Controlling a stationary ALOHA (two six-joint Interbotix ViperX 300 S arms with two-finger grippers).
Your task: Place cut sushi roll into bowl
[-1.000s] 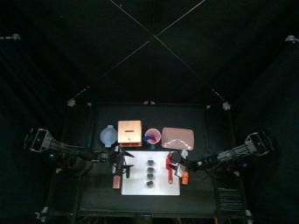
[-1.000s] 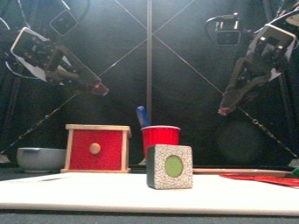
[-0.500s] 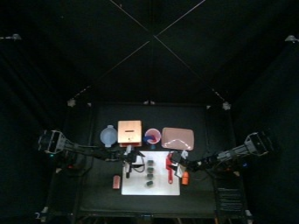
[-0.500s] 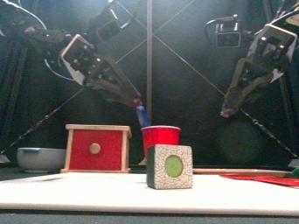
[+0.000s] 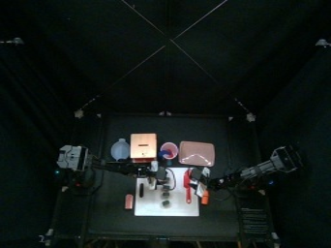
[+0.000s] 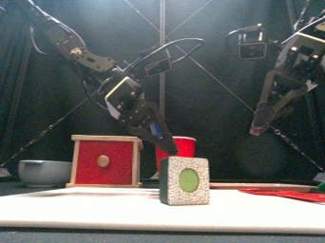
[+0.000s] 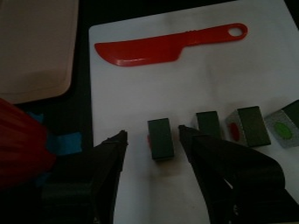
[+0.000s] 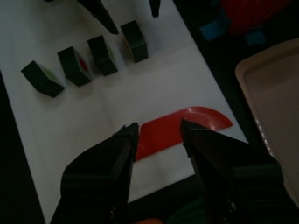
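Top view: the left gripper [image 5: 154, 177] hangs over the white cutting board [image 5: 172, 205], near its back edge; the bowl [image 5: 120, 150] sits beyond the board's back-left corner.

Front view: a sushi piece [image 6: 185, 181] stands upright and could tip if bumped.

Left wrist view: jaws spread wide around the end piece [image 7: 160, 139]; its neighbour [image 7: 207, 124] risks being knocked.

Right wrist view: the right gripper [image 8: 159, 150] is open, empty over the red knife [image 8: 176, 131].

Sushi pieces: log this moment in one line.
left gripper: open, straddling end sushi piece | other pieces on white board | bowl: no sushi seen | right gripper: open, over red knife
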